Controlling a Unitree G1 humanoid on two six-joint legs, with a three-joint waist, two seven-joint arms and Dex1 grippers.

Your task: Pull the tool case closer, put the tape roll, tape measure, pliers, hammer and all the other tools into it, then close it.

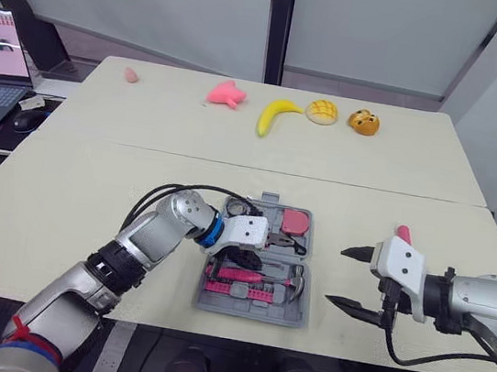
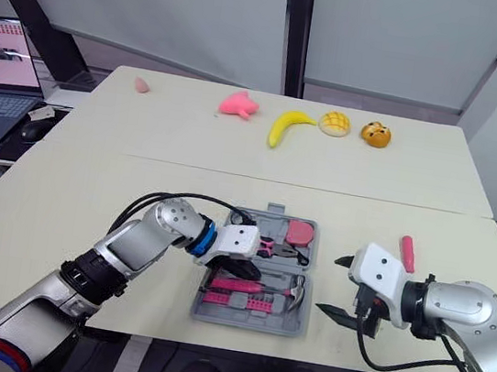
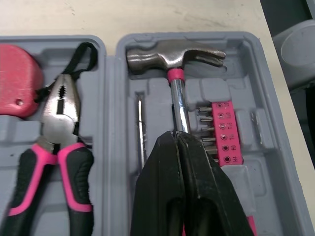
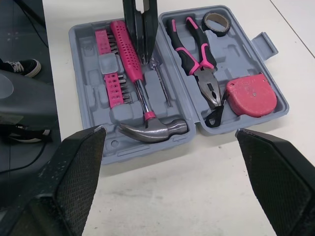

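Grey moulded-plastic case lies open on pale matte counter; left fingers pressed together over chrome-headed hammer, right fingers spread wide.

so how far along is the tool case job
Done: the tool case sits close to the robot, open, with the hammer, pliers, tape measure and tape roll in their slots. In hand: nothing. The left gripper is shut just over the hammer's handle, and the right gripper hovers open beside the case. Left: a pink tool lies on the table right of the case, then the case needs closing.
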